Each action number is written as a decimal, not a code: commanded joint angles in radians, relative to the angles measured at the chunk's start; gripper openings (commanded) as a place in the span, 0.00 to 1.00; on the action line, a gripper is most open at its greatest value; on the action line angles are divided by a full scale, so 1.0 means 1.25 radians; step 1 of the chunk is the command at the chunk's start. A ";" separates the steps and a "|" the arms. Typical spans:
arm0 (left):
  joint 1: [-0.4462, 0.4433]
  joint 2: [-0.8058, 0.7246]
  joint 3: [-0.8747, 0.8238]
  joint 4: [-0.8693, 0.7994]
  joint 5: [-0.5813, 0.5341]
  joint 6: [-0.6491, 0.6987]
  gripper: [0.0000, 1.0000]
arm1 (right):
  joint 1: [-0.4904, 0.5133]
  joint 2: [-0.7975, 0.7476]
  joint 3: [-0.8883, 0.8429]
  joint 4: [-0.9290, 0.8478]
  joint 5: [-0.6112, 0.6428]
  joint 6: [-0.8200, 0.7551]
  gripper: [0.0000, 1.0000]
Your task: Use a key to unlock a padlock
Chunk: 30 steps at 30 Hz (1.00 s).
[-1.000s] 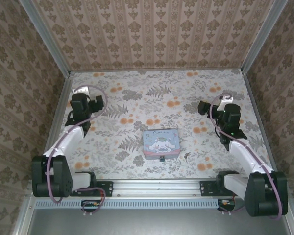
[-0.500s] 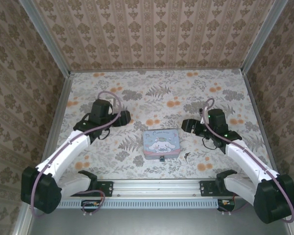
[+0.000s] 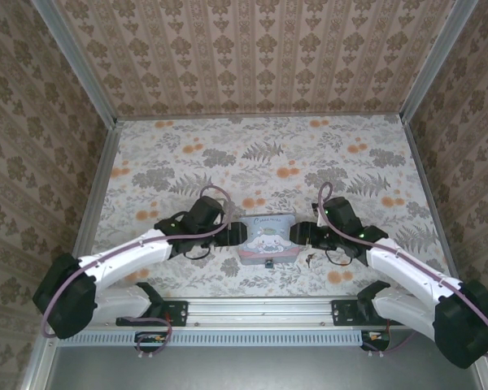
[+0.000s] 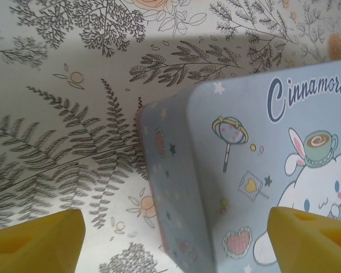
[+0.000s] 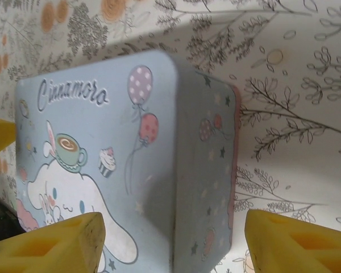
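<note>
The pale blue box (image 3: pixel 267 236) with the white cartoon character sat flat on the flowered tabletop (image 3: pixel 228 154), a little toward 6 o'clock from its middle. The padlock (image 3: pixel 269 262), a tiny dark thing, lay right against the box's 6 o'clock edge; I couldn't tell from there whether its shackle was closed. A small dark item (image 3: pixel 311 260) lay on the tabletop at about 4 o'clock from the box, too small to identify.

The left gripper (image 3: pixel 234 234) was low at the box's 9 o'clock side. Its wrist camera showed the yellow fingertips (image 4: pixel 34 242) spread wide apart, with that end of the box between them. The right gripper (image 3: pixel 298 236) mirrored it at the 3 o'clock side, fingers (image 5: pixel 298 242) likewise wide apart and straddling the opposite end of the box. I couldn't tell whether any finger touched the box. Neither gripper held anything.
</note>
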 commanded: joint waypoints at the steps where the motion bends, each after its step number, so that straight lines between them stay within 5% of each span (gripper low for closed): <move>1: -0.010 0.032 -0.014 0.089 0.020 -0.057 0.82 | 0.015 -0.006 -0.007 0.005 0.016 0.035 0.66; 5: -0.011 0.084 -0.007 0.129 0.046 -0.063 0.76 | 0.020 0.036 0.004 0.048 -0.004 0.051 0.59; 12: 0.037 0.166 -0.004 0.237 0.091 -0.086 0.66 | 0.034 0.152 0.052 0.150 -0.028 0.092 0.34; 21: 0.197 0.312 0.143 0.267 0.199 -0.003 0.67 | 0.023 0.375 0.232 0.227 0.009 0.103 0.34; 30: 0.219 0.427 0.234 0.276 0.238 0.022 0.68 | -0.035 0.531 0.323 0.291 -0.012 0.134 0.34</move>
